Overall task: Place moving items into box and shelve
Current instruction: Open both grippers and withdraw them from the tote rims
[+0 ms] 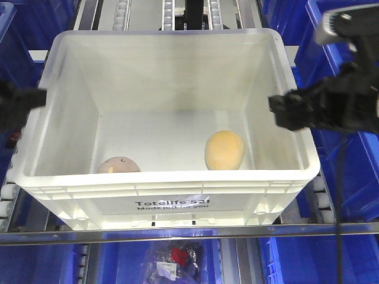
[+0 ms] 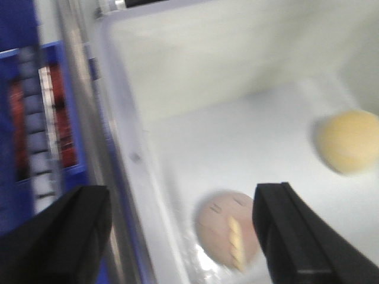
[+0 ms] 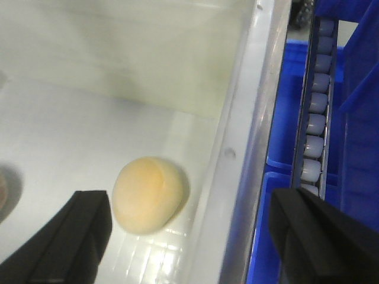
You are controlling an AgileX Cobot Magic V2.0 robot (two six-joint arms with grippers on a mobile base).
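Left pincer (image 2: 180, 236): wide open, empty | right pincer (image 3: 189, 236): wide open, empty

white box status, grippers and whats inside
Left gripper and right gripper open, empty, straddling white box side walls. Yellow bun and pink bun inside. Nothing blocking.

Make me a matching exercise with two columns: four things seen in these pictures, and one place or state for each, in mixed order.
Things:
1. yellow bun
2. pinkish round item
3. white crate
4. right gripper

Places or states:
a. open, above the crate's right wall
b. crate floor, near the right wall
c. holds both items
d. front-left corner of the crate floor

Pairs: 1-b, 2-d, 3-c, 4-a
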